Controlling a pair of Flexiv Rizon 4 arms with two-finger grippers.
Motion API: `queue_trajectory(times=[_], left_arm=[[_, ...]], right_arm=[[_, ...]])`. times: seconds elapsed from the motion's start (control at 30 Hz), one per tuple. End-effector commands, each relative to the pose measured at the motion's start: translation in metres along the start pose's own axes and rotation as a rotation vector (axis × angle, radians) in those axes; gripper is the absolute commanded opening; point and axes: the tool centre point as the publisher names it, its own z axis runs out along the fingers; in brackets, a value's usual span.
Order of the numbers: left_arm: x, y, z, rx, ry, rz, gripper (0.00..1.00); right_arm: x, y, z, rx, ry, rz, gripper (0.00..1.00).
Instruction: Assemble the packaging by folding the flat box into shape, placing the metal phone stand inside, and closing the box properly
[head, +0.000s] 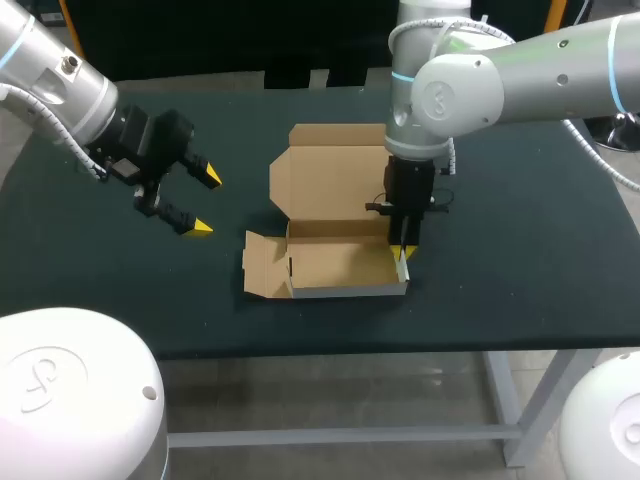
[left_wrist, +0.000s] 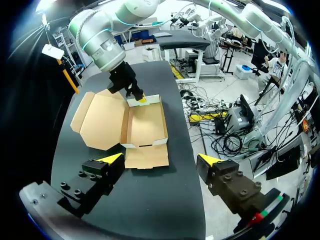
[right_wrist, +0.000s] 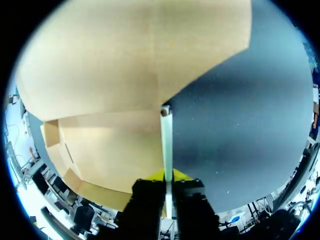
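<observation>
Two arms over one dark surface (head: 540, 250) (left_wrist: 150, 210) (right_wrist: 240, 125). Coming in from the left side, left arm (head: 50, 80), stopped well short of the cardboard; coming in from the right side, right arm (head: 500, 80) (left_wrist: 105, 35), bent down past the middle to the cardboard's right side. Near the middle of the surface, box (head: 335, 268) (left_wrist: 145, 122) (right_wrist: 110, 145) of brown cardboard, partly folded: shallow tray with front and right sides upright, lid (head: 330, 165) (left_wrist: 97, 120) standing up behind it, left side flap (head: 262, 268) (left_wrist: 146, 156) lying flat on the surface just beside the tray. Hovering above the surface to the left of the box and well apart from it, left tool (head: 206, 202) (left_wrist: 161, 160), fingers spread wide, nothing between them, yellow tips turned toward the flat flap. Pointing straight down at the tray's right front corner, right tool (head: 403, 255) (left_wrist: 141, 99) (right_wrist: 168, 176), fingers nearly together, pinching the thin upright right wall (head: 402, 272) (right_wrist: 166, 135) from both sides, one finger inside the tray and one outside. Seen from the right wrist, pale top edge of that wall running straight out from between the two dark fingers to the tray's far corner.
</observation>
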Motion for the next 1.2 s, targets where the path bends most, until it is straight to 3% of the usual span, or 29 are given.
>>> queue_trajectory(times=[0.03, 0.7, 1.2], left_arm=[[0.0001, -0.0005, -0.0010, -0.005, 0.003, -0.001, 1.00], [0.0001, -0.0005, -0.0010, -0.005, 0.003, -0.001, 1.00], [0.0001, -0.0005, -0.0010, -0.005, 0.003, -0.001, 1.00]], right_arm=[[0.0002, 0.0028, 0.0074, -0.021, 0.000, -0.005, 0.09], [0.0011, 0.0061, 0.0054, -0.094, 0.012, -0.025, 0.16], [0.0041, 0.0064, 0.0070, -0.224, 0.010, -0.017, 0.18]])
